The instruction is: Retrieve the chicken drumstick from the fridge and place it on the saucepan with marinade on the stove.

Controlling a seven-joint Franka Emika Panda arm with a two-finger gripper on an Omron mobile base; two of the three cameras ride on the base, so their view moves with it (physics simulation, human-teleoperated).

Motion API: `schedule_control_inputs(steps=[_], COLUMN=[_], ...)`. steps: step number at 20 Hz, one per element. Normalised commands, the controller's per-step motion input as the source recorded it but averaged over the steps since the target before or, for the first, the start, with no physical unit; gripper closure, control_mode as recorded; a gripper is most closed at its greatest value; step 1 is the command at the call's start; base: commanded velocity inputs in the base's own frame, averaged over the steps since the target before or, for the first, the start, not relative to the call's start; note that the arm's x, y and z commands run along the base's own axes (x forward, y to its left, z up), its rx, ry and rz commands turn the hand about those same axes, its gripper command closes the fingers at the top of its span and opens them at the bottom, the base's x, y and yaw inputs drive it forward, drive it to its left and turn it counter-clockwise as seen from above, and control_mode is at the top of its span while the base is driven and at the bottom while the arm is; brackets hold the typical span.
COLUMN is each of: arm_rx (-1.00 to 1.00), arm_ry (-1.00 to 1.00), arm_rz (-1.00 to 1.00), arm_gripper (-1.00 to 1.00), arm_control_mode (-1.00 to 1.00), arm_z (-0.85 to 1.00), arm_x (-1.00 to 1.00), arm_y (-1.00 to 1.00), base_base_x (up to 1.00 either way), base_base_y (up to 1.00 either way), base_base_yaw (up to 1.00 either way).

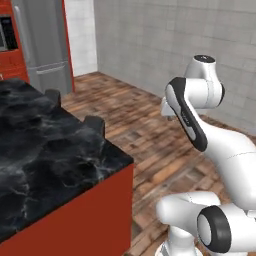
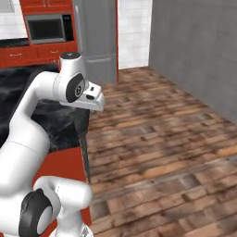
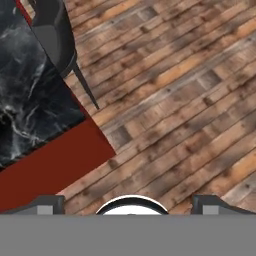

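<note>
Your gripper (image 3: 131, 202): dark fingers spread wide, empty, tips cut off, above plank floor (image 3: 190, 100). Tall grey fridge (image 2: 98, 37) far off, door shut. Black marble counter (image 1: 40, 150) hides chair (image 3: 55, 35) partly.

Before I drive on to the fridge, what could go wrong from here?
The red island with black marble top sits close on the left; the base could clip its corner. A dark stool stands beside it, with thin legs that are easy to catch. The tall grey fridge looks closed, so the open end effector must first pull its door.
</note>
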Motion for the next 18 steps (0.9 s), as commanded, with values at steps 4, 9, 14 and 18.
schedule_control_inputs(steps=[4,9,14,18], arm_rx=[0.0,0.0,0.0,0.0], arm_ry=[0.0,0.0,0.0,0.0], arm_rz=[0.0,0.0,0.0,0.0], arm_gripper=[-1.0,-1.0,-1.0,-1.0], arm_control_mode=[1.0,1.0,1.0,1.0], arm_z=[0.0,0.0,0.0,0.0], arm_x=[0.0,0.0,0.0,0.0], arm_y=[0.0,0.0,0.0,0.0], base_base_x=[0.47,0.36,0.34,0.73], base_base_y=[-0.86,-0.65,-0.84,-1.0], base_base_yaw=[0.53,0.64,0.54,0.38])
